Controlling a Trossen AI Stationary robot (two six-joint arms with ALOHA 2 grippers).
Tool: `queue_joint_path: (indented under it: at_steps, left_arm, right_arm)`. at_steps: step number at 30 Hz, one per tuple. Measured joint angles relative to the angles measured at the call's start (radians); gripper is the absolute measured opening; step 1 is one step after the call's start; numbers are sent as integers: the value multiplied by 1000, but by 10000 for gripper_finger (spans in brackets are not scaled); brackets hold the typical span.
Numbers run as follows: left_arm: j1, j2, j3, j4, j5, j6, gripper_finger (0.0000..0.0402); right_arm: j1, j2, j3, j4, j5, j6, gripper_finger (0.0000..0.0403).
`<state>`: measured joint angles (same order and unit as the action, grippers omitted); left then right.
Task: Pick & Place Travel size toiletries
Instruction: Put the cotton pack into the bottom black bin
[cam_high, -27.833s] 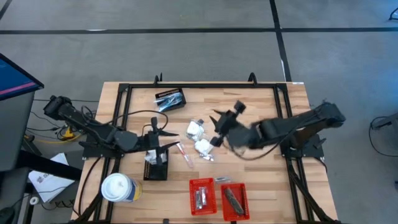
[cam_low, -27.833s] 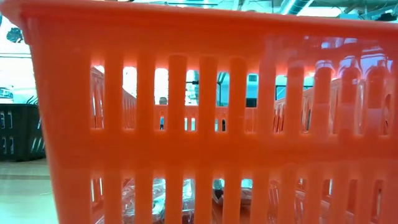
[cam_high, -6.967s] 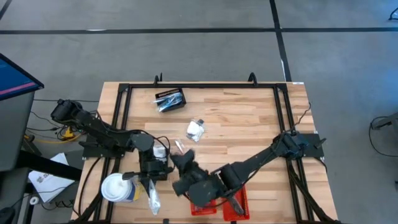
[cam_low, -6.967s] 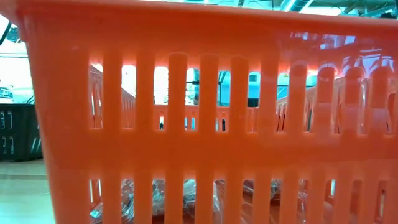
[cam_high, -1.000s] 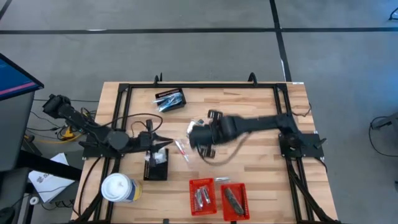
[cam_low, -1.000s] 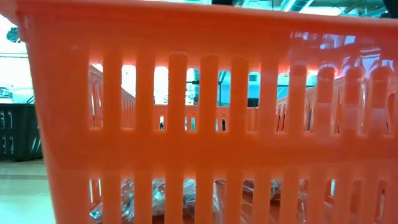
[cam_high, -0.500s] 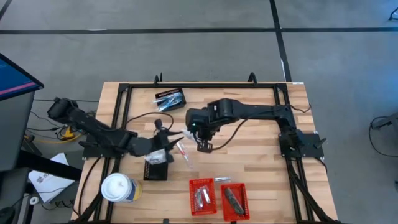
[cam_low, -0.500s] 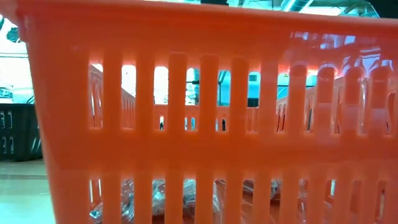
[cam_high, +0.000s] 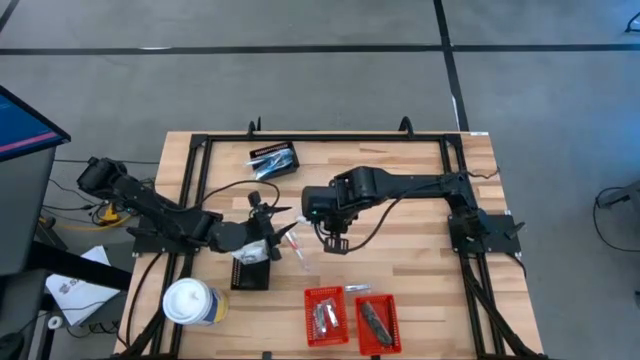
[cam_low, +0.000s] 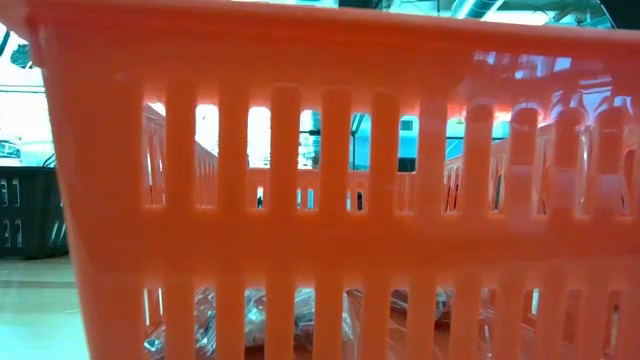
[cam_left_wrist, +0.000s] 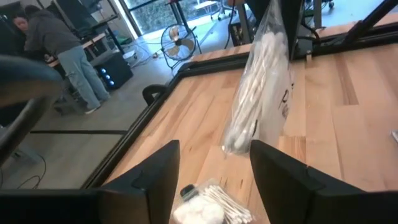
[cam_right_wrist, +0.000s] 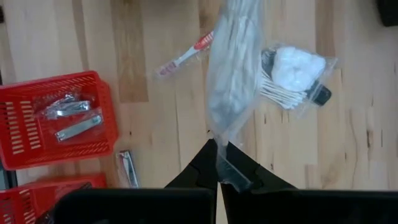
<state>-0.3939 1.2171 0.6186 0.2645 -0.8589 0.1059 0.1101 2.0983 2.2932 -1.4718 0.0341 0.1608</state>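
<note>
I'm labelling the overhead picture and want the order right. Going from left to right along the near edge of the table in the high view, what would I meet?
White lidded cup → black slotted basket → red basket holding silvery items → red basket holding dark items.

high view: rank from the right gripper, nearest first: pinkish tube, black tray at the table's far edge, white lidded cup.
From the right gripper:
1. Thin pinkish tube, just to its left at mid-table.
2. Black tray of silvery packets, up at the far edge.
3. Large white lidded cup, near-left corner.
</note>
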Motion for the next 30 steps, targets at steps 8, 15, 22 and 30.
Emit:
queue_joint_path:
  at_steps: [8, 15, 22, 30]
  left_arm:
    - [5, 0, 0, -1, 66, 1, 187]
    - [17, 0, 0, -1, 105, 1, 186]
    - [17, 0, -1, 6, 152, -26, 139]
    - [17, 0, -1, 12, 213, -36, 20]
  right_arm:
    - [-1, 0, 0, 53, -3, -31, 0]
    - [-1, 0, 0, 59, -7, -40, 0]
    - [-1, 0, 0, 59, -8, -64, 2]
    - [-1, 0, 0, 60, -8, -82, 30]
